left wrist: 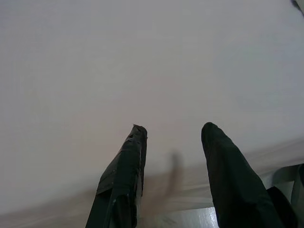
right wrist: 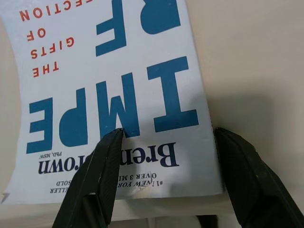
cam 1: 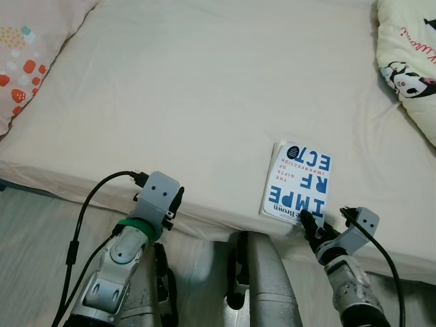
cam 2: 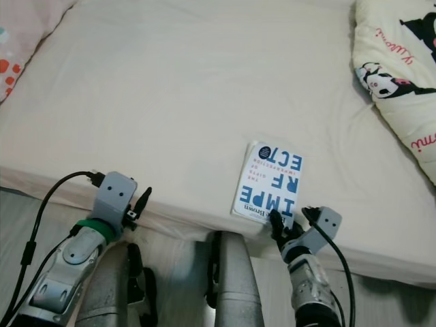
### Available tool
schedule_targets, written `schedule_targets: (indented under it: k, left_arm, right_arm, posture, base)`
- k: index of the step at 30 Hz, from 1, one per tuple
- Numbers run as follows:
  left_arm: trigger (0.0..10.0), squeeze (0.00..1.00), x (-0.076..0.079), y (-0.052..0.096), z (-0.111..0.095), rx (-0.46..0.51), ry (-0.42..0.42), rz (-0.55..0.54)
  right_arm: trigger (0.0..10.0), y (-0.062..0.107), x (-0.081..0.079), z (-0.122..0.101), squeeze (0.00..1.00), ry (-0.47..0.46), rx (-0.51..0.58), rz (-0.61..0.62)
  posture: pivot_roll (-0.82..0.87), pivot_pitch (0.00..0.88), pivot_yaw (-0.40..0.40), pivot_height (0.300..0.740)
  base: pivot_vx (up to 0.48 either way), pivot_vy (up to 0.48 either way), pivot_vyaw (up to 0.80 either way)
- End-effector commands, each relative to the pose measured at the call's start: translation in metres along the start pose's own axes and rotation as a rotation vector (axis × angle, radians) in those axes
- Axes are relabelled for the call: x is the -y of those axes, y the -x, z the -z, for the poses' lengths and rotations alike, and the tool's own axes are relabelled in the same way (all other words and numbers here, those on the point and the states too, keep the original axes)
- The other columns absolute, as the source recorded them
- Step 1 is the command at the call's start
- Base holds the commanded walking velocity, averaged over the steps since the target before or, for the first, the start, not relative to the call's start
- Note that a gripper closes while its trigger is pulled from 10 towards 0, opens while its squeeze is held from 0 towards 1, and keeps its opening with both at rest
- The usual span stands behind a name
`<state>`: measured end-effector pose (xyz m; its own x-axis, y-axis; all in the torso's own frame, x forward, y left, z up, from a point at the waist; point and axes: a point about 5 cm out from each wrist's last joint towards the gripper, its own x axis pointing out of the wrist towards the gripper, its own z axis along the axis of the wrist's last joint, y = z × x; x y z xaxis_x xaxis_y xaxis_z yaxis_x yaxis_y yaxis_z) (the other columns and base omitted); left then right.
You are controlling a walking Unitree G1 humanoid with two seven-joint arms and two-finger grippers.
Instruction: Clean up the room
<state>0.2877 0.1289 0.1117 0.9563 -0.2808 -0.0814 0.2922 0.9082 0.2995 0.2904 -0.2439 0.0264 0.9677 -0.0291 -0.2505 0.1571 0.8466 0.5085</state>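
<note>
A white book (cam 1: 298, 182) with big blue letters and red title words lies flat on the beige bed sheet (cam 1: 204, 88), close to the mattress's front edge. My right gripper (right wrist: 171, 135) is open at the book's near end. One finger (right wrist: 107, 161) rests over the cover by the author's name, and the other finger (right wrist: 237, 161) is over the sheet just beside the book. In the eye views the right gripper (cam 1: 310, 221) touches the book's near corner. My left gripper (left wrist: 174, 130) is open and holds nothing, pointing at the mattress's side further left.
A pink pillow (cam 1: 27, 48) with red and orange prints lies at the bed's far left. A cream cushion (cam 1: 409, 61) with a panda cartoon lies at the far right. Grey wooden floor (cam 1: 34, 225) shows below the mattress edge, beside my left arm (cam 1: 129, 245).
</note>
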Motion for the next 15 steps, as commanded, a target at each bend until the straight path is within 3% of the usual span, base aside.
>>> schedule_targets:
  k: [1,3,5,9,10,12,13,15]
  left_arm:
    - [10.0,0.0,0.002,0.006,0.01,-0.051,-0.005,0.01]
    - [10.0,0.0,0.001,0.007,0.01,-0.052,-0.007,0.011]
    - [10.0,0.0,0.0,0.008,0.008,-0.056,-0.013,0.011]
    - [10.0,0.0,-0.001,0.009,0.008,-0.058,-0.017,0.01]
    - [10.0,0.0,-0.002,0.009,0.008,-0.06,-0.02,0.009]
    - [10.0,0.0,-0.002,0.009,0.008,-0.06,-0.02,0.009]
    - [10.0,0.0,-0.002,0.009,0.007,-0.06,-0.021,0.009]
    - [10.0,0.0,-0.002,0.009,0.007,-0.06,-0.021,0.009]
  right_arm:
    - [10.0,0.009,0.004,0.031,0.0,-0.079,-0.141,-0.023]
    - [10.0,0.009,0.0,0.036,0.0,-0.12,-0.165,-0.073]
    - [4.7,0.01,-0.009,0.043,0.0,-0.235,-0.192,-0.168]
    - [4.2,0.01,-0.01,0.045,0.0,-0.266,-0.19,-0.185]
    - [1.8,0.011,-0.011,0.045,0.0,-0.298,-0.181,-0.218]
    - [1.8,0.011,-0.011,0.045,0.0,-0.298,-0.181,-0.218]
    - [0.0,0.012,-0.012,0.045,0.0,-0.309,-0.177,-0.237]
    - [0.0,0.012,-0.012,0.045,0.0,-0.309,-0.177,-0.237]
  posture:
    - [-0.05,0.4,0.07,0.62]
    - [-0.04,0.401,0.074,0.62]
    - [-0.03,0.402,0.079,0.62]
    - [-0.02,0.404,0.08,0.62]
    - [-0.02,0.404,0.083,0.62]
    - [-0.02,0.404,0.083,0.62]
    - [-0.02,0.403,0.084,0.62]
    - [-0.02,0.403,0.084,0.62]
  base:
    - [0.0,0.0,0.0]
    - [0.0,0.0,0.0]
    - [0.0,0.0,0.0]
    - [0.0,0.0,0.0]
    - [0.0,0.0,0.0]
    - [0.0,0.0,0.0]
    - [0.0,0.0,0.0]
    - [0.0,0.0,0.0]
